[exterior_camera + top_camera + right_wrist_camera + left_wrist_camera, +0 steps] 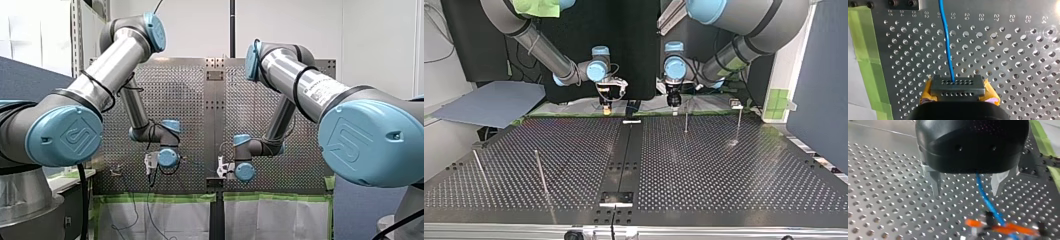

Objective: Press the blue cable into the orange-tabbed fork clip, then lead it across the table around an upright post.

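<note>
- Right hand (957,87) — closed on the blue cable (947,42). Yellow pads (927,92) sit either side of a dark, hole-dotted block, and the cable goes in at the block's far edge.
- From that hand the cable runs straight ahead over the counter (1010,65), well apart from the green tape (868,50) along the counter's edge.
- Left hand (966,187) — metal fingers (934,181) spread wide and holding nothing. The cable comes out from under the hand's black body and passes between them, touching neither.
- Just ahead of the left hand the cable reaches the orange clip (1003,228). The clip is blurred, so I cannot tell whether the cable is seated in the fork.
- Top view: both hands are at the counter's far edge, either side of the middle seam.
- Upright posts (686,122): two stand near the left hand, and two stand well apart at the view's near left.
</note>
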